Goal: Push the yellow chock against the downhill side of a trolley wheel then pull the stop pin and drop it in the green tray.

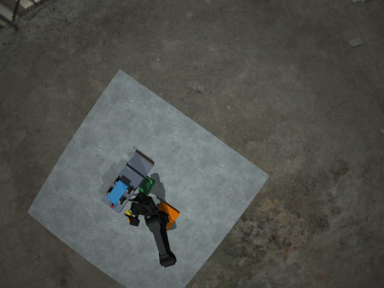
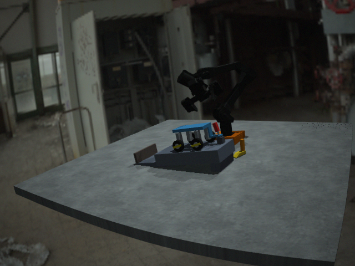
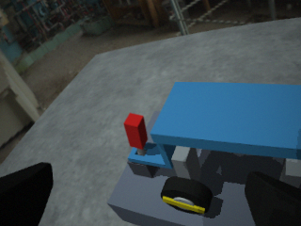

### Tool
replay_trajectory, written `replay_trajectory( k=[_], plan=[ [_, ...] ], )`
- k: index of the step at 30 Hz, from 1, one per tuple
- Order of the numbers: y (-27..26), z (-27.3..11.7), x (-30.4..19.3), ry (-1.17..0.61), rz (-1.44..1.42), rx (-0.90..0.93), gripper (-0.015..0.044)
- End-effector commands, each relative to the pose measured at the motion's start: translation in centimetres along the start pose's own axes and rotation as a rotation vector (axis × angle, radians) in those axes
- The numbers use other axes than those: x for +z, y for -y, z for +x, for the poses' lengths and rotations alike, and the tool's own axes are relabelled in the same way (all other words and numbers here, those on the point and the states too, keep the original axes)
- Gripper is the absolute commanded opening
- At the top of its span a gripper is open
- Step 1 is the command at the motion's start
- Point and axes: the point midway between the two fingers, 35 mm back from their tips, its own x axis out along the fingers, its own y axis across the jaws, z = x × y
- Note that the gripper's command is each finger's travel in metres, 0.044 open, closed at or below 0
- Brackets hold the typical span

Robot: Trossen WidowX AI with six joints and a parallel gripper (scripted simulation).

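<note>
Blue slab-topped trolley (image 1: 117, 192) (image 2: 191, 127) (image 3: 230, 113), red block-headed pin (image 1: 111, 206) (image 2: 216, 126) (image 3: 135, 131), black fingers wide apart, mottled grey tabletop (image 1: 173, 136) (image 2: 128, 194) (image 3: 94, 118).

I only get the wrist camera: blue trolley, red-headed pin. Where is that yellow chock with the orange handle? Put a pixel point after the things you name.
Observer: The yellow chock (image 1: 127, 212) (image 2: 239, 154) is on the table (image 1: 201, 149) (image 2: 172, 206) (image 3: 94, 113), off the ramp (image 1: 136, 171) (image 2: 186, 160) (image 3: 141, 193), near its uphill end.
Operator: And is there a tray for the pin?
Observer: Yes, the green tray (image 1: 149, 186) sits beside the ramp, further downhill than the chock.
</note>
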Motion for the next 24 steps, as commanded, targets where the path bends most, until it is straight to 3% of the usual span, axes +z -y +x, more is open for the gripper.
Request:
replay_trajectory(
  k=[1,8,24],
  plan=[
    [0.0,0.0,0.0,-0.004,0.0,0.001,0.0374],
    [-0.8,1.6,-0.8,-0.156,-0.023,0.035,0.019],
    [-3.3,5.1,-3.5,-0.553,-0.182,0.095,0.019]
  ],
)
